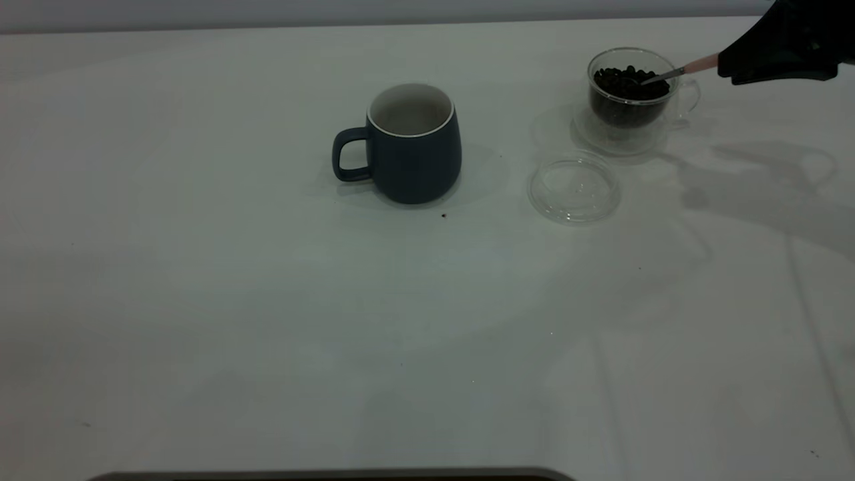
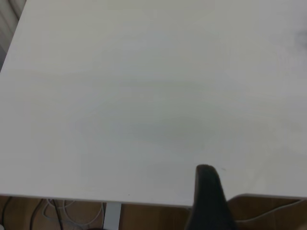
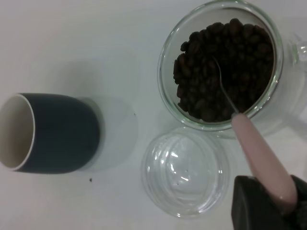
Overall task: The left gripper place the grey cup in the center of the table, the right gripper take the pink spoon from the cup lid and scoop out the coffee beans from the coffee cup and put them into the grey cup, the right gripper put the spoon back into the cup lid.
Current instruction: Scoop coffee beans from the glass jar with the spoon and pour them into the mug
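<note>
My right gripper (image 1: 725, 69) reaches in from the table's (image 1: 200, 300) two o'clock corner, slanting down with its fingers clamped on the handle end of the pink spoon (image 1: 674, 71), whose metal bowl is dug into the coffee beans (image 1: 628, 83) inside the coffee cup (image 1: 631, 100). The cup lid (image 1: 574, 187) lies bare just beside that cup at its seven o'clock, and the grey cup (image 1: 411, 143) stands upright near the table's centre, handle at nine o'clock. My left gripper (image 2: 208, 199) hangs over the bare tabletop near an edge; its fingers are open.
</note>
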### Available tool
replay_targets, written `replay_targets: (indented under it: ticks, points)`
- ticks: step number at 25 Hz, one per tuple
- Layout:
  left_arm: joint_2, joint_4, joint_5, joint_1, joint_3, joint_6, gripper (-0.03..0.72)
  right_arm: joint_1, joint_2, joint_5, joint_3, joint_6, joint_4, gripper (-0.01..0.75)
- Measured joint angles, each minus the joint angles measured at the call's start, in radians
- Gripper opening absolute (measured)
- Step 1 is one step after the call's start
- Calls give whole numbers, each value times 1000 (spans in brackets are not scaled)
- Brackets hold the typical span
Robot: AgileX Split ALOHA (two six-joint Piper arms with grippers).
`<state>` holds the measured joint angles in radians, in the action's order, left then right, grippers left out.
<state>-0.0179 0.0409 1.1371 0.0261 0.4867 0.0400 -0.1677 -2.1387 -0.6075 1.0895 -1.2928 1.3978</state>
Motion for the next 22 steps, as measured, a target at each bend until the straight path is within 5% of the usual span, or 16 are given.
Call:
replay_targets:
  ticks: [22]
  points:
    - [0,0,0,0,0,2,569,-94,-108,-200,1,-5,138,113]
